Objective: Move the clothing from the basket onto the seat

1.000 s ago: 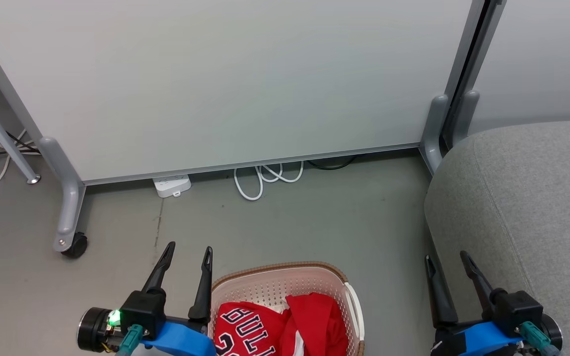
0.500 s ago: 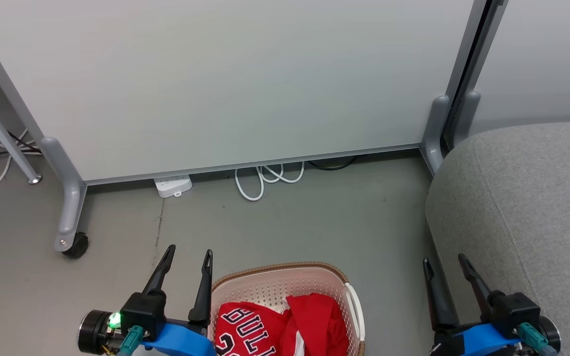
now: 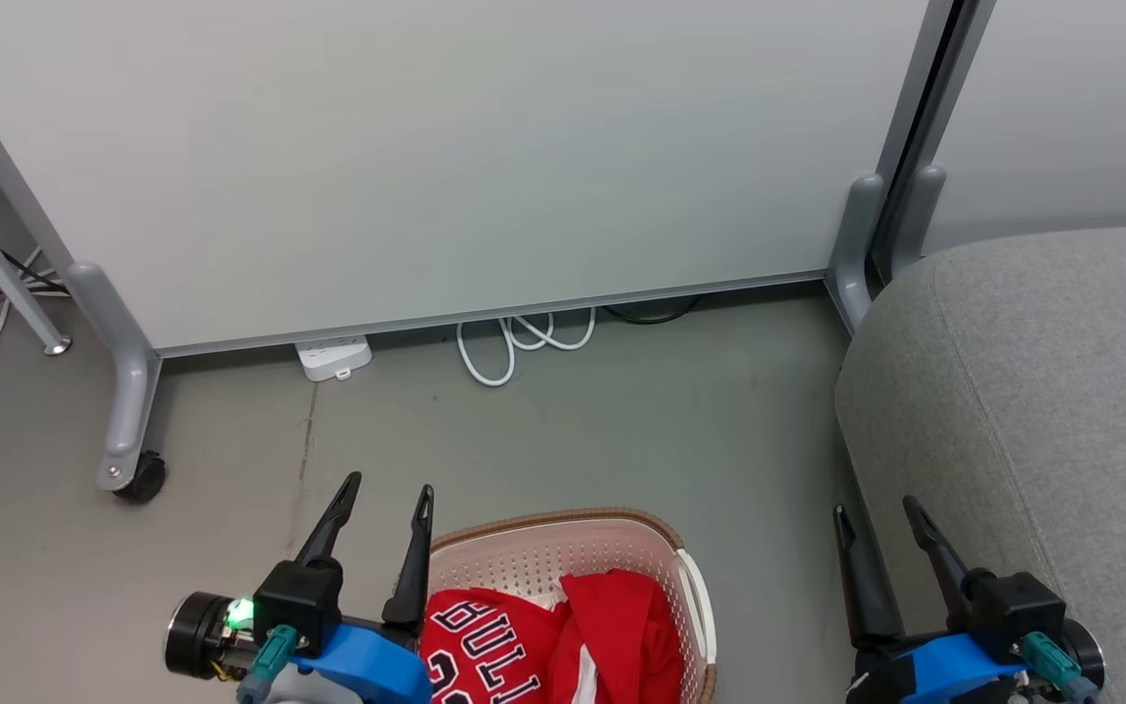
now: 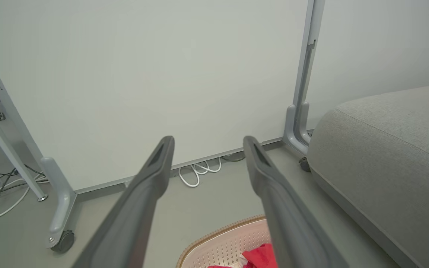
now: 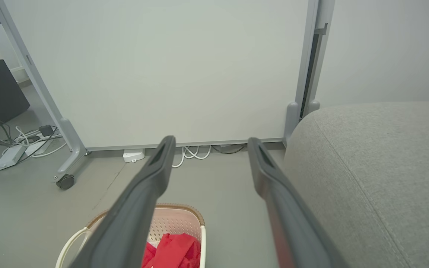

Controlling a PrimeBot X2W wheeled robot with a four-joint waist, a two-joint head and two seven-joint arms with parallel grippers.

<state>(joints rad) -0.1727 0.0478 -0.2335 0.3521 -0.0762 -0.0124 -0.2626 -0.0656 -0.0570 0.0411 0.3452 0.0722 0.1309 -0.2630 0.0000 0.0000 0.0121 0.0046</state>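
Clothing [image 3: 571, 638] in basket [image 3: 534, 559], bottom centre of head view, cut off by lower edge. Red jersey [image 3: 485, 650] on left side of basket, black-and-white lettering facing up. Red shorts [image 3: 627, 621] bunched on right side, touching jersey, strip of white trim near lower edge. Basket on floor [image 3: 622, 430], brown rim at the top, white handle on its right side.

Left gripper [image 3: 389, 484] at lower left of head view, fingers apart, nothing between them, pointing up the frame. Right-hand finger overlapping basket's left rim in the picture; contact with rim: cannot tell. Same spread in left wrist view, with floor and cable in the gap, basket rim and a scrap of red at bottom edge.

Right gripper [image 3: 874, 506] at lower right of head view, fingers apart, empty, pointing up the frame. Placed against left edge of seat [image 3: 1042, 391], well apart from basket, bare floor between the two.

Seat along right side of head view, grey fabric, rounded edge, stitched seam clear in right wrist view. Strip of floor between seat and basket.

White panel [image 3: 426, 166] across top of head view, grey legs, caster [image 3: 145, 479] at left. Power strip [image 3: 333, 357] and looped white cable [image 3: 514, 347] under panel's lower edge, upper centre, well apart from basket
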